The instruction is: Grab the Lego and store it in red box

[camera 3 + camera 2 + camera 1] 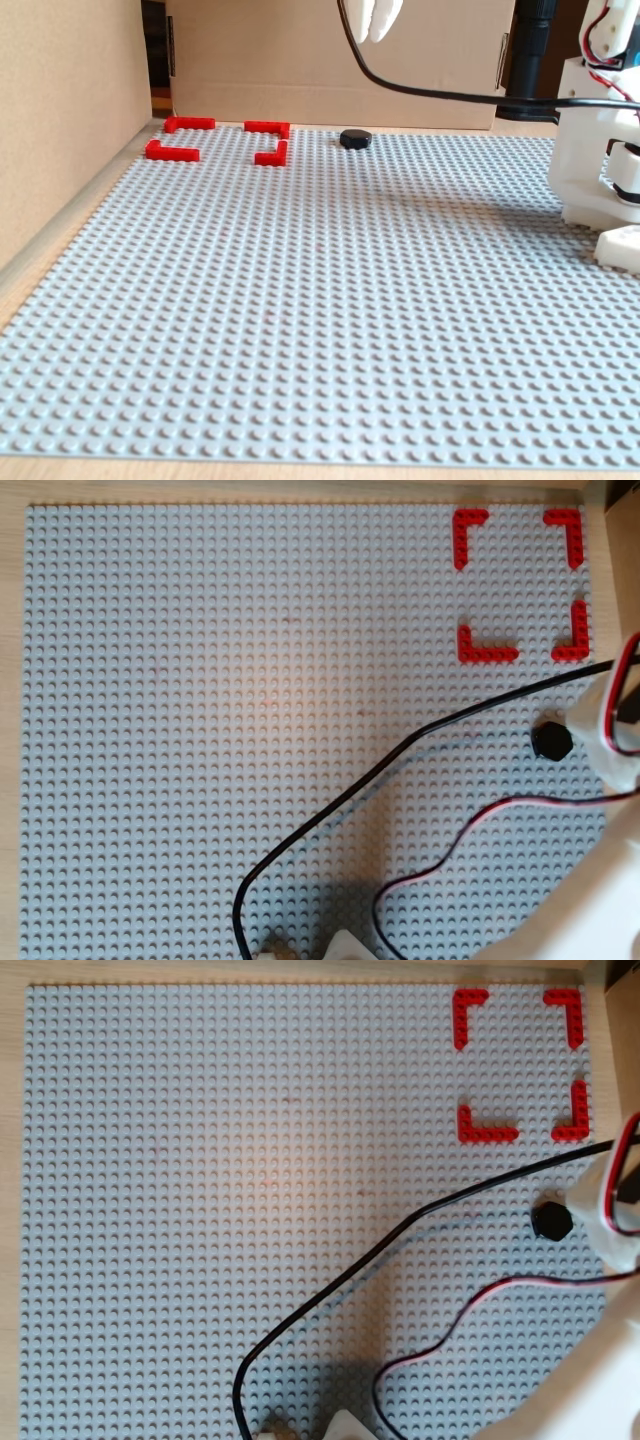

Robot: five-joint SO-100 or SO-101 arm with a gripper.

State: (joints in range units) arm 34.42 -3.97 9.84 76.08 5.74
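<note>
The Lego point(551, 1220) is a small black hexagonal piece lying on the grey studded baseplate point(200, 1210), just below the red box point(488, 1134) in both overhead views. The red box is four flat red corner brackets with gaps between them, and nothing lies inside it. In the fixed view the Lego point(355, 138) sits at the far edge, right of the red box point(272, 152). My gripper point(377, 30) hangs high above the board at the top of the fixed view. Only its two white fingertips show, pressed side by side with nothing between them.
A black cable point(400, 1235) and a red-and-black wire point(450, 1330) hang across the lower right of the baseplate. White arm parts point(610, 1210) stand right beside the Lego. The arm's base point(595, 170) is at the right. Cardboard walls point(60, 110) border the left and far sides.
</note>
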